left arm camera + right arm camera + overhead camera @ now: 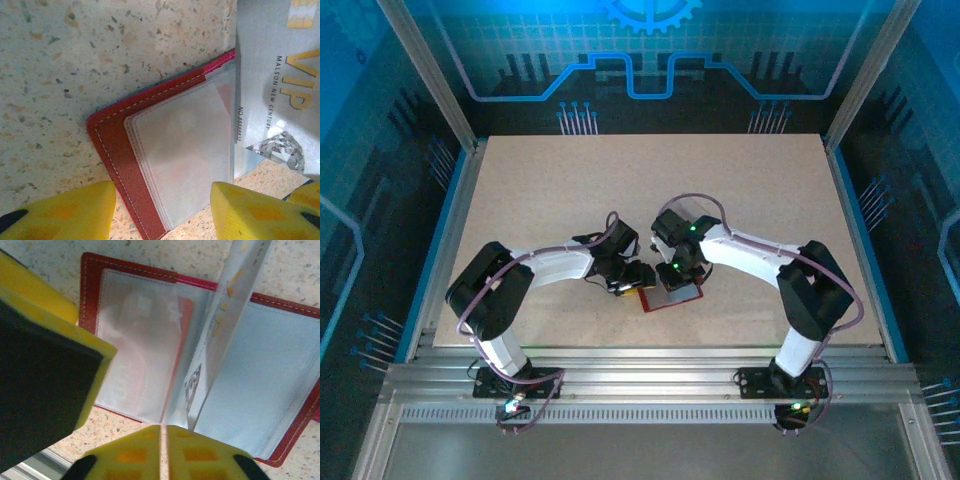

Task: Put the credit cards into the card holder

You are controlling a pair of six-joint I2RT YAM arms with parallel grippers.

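Red stitched card holder with cloudy grey pockets lies open on the speckled table near its front edge, long axis running left to right, its left corner between the spread fingers of the left gripper, while the right gripper pinches a silver VIP credit card, top cropped, standing over the fold.

the red card holder lies open and flat on the bench, clear pale pockets facing up. a reddish card sits inside one pocket. a silver vip card with gold lettering stands on edge over the fold.
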